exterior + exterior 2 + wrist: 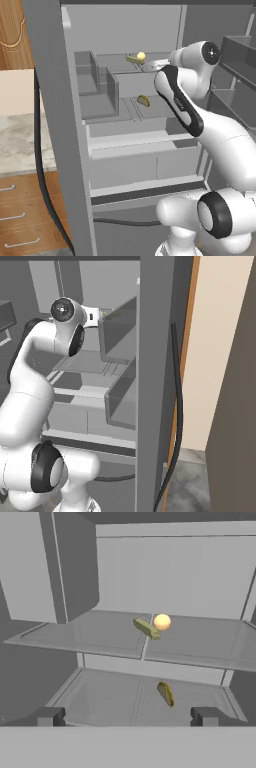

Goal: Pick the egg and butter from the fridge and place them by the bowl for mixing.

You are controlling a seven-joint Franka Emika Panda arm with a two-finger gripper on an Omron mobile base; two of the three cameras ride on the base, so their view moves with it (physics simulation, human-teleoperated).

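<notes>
While the end effector [128, 716] hangs inside the fridge [55, 125] with its fingers spread wide and bare, the egg [162, 622], a smooth pale-yellow ball, sits ahead on the fridge's upper shelf, touching the butter [146, 629], a slim olive-yellow stick. A curved yellow-brown item [166, 693] lies on the shelf below.

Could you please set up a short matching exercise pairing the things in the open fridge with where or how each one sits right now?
Things:
1. egg
2. butter
3. curved yellow-brown item
4. claw

Descriptions:
A. on the lower shelf, alone
B. open, holding nothing, in front of the shelves
C. pale round ball on the upper shelf
D. olive stick on the upper shelf, right next to the ball

Pairs: 1-C, 2-D, 3-A, 4-B
</notes>
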